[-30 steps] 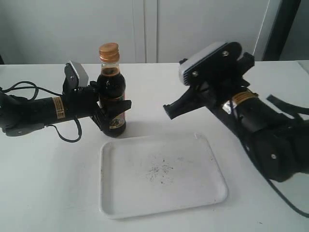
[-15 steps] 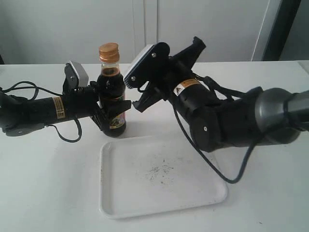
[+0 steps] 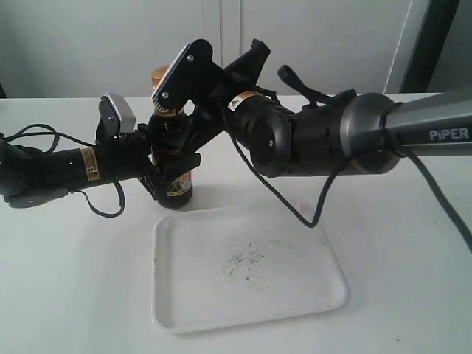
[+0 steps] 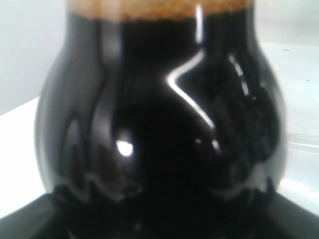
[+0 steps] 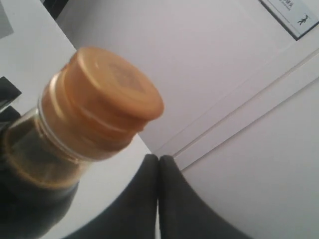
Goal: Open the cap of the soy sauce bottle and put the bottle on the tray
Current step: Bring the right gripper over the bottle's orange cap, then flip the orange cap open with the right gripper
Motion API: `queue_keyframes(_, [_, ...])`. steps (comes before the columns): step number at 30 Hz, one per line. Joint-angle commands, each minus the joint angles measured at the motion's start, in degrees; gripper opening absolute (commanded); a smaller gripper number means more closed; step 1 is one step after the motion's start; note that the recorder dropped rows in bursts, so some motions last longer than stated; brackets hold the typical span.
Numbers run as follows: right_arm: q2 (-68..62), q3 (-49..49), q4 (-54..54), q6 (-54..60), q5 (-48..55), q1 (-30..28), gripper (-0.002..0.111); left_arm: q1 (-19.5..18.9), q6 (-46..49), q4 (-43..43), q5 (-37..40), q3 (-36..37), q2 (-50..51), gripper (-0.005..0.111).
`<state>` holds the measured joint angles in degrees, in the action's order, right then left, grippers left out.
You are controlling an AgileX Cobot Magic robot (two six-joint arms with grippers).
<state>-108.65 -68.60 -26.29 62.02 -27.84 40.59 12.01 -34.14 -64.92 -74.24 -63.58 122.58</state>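
The soy sauce bottle stands upright on the white table just behind the tray. My left gripper is shut round its dark body, which fills the left wrist view. The copper-orange cap is closed on the neck and peeks out behind the right wrist camera. My right gripper has reached across to the neck. Its fingers are pressed together, and the right gripper sits just beside and below the cap without touching it. The tray holds only dark specks.
The right arm stretches from the right across the table behind the tray. The left arm lies along the table at the left with a loose black cable. A pale wall with cabinet doors stands behind.
The right arm has swung from the right side leftward to the bottle's neck and cap, with its fingers closed. The left gripper and the bottle have not moved.
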Motion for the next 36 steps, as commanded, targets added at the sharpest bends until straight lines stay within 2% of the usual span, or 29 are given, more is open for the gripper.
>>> queue_keyframes(1, [-1.3, -2.8, -1.5, 1.8, 1.4, 0.1, 0.000, 0.1, 1.2, -1.8, 4.3, 0.2, 0.8, 0.000])
queue_keyframes(11, [-1.6, -5.6, -2.6, 4.0, 3.2, 2.2, 0.000, 0.1, 1.4, -1.6, 4.3, 0.2, 0.8, 0.000])
queue_keyframes(36, [-0.5, -8.2, -2.5, 4.9, 3.5, 3.3, 0.000, 0.1, 1.6, -1.4, 4.3, 0.2, 0.8, 0.000])
